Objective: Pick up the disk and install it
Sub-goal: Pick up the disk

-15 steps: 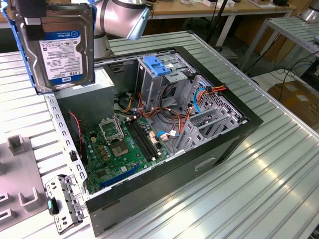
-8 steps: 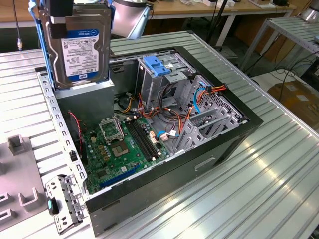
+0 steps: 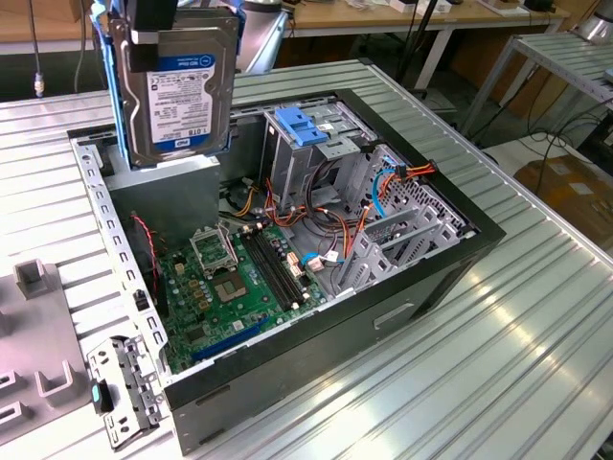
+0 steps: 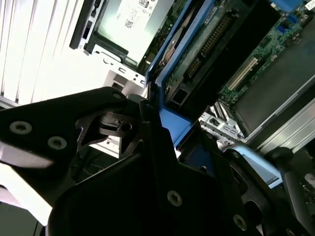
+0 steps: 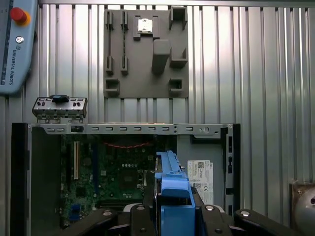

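My pincer [image 3: 156,43] pinching disk [image 3: 182,91] at top edge. Disk upright, hanging above open case [image 3: 450,259], clear of cables, I judge, to line up with drive cage [image 3: 287,163].

Exterior view oblique above computer case [image 3: 287,374]; first wrist view straight down; second wrist view close, tilted; all share motherboard [image 3: 239,278].
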Robot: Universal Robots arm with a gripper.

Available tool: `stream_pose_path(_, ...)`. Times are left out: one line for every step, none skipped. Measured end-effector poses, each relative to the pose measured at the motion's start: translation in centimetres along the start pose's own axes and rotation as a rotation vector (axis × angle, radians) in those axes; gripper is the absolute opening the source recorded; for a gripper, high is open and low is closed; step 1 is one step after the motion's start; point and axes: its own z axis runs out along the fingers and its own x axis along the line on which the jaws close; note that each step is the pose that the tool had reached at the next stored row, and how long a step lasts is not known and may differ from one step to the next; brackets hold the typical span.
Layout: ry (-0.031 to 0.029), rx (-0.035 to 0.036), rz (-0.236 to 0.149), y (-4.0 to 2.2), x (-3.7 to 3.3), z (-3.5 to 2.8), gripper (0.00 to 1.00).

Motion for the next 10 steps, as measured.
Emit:
stream_pose_path(-0.0001, 0.0000, 0.000, -0.26, 0.00, 0.00, 0.37)
stream_pose_path(0.0000, -0.0001, 0.001, -0.62, -0.01, -0.01, 0.37)
stream_pose_path(0.0000, -0.0001, 0.001, -0.99, -0.02, -0.02, 0.37)
stream_pose_path(0.0000, -0.0001, 0.002, -1.53, -0.02, -0.03, 0.37)
stream_pose_path(-0.0001, 0.0000, 0.002, -1.91, -0.03, -0.03, 0.37)
stream_pose_path(0.0000, -0.0001, 0.003, -2.14, -0.03, -0.04, 0.37)
stream_pose_path(-0.0001, 0.0000, 0.003, -2.51, -0.04, -0.04, 0.37)
stream_pose_path(-0.0001, 0.0000, 0.004, -2.74, -0.04, -0.05, 0.37)
stream_pose_path(-0.0001, 0.0000, 0.004, -2.98, -0.04, -0.05, 0.37)
stream_pose_path(-0.0001, 0.0000, 0.004, -3.35, -0.05, -0.06, 0.37)
